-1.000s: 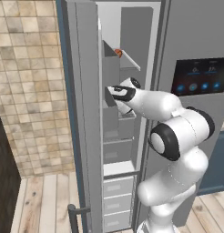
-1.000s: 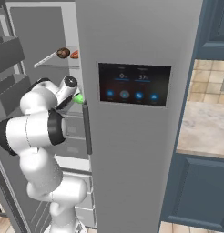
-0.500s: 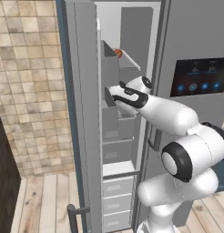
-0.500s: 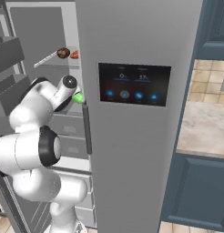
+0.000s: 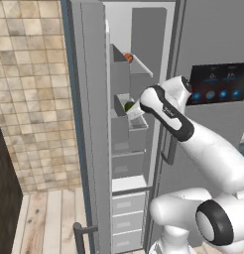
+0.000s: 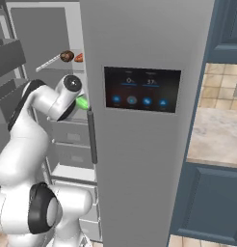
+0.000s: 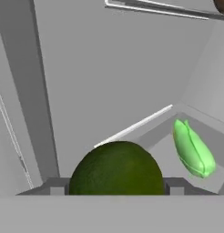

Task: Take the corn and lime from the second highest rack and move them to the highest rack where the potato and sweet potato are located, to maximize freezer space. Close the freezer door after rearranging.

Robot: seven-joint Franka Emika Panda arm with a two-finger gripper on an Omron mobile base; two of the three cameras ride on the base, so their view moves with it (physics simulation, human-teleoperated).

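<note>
Reaching into the open freezer (image 6: 139, 48), I had my gripper (image 7: 116, 191) at the second highest rack (image 5: 135, 130), the deep grey bin, with the dark green lime (image 7: 116, 167) sitting between my two fingertips (image 7: 175, 186), one at each side of it and right against it. My fingers looked closed onto the lime, holding it; in the left base view the lime (image 5: 129, 105) showed as a small green spot just off the end of my hand, above the bin's front edge. The corn (image 7: 192, 149), bright green in its husk, lay on the floor of the same bin, off to the right of the lime and apart from it in the hand view; from the right base view it (image 6: 82, 102) peeked out beside my wrist. Above, the highest rack (image 6: 49, 63), a thin shelf, carried the brown potato (image 6: 66, 56) and the orange sweet potato (image 6: 79, 58) side by side. The freezer door (image 5: 87, 124) stood swung open at the left.
</note>
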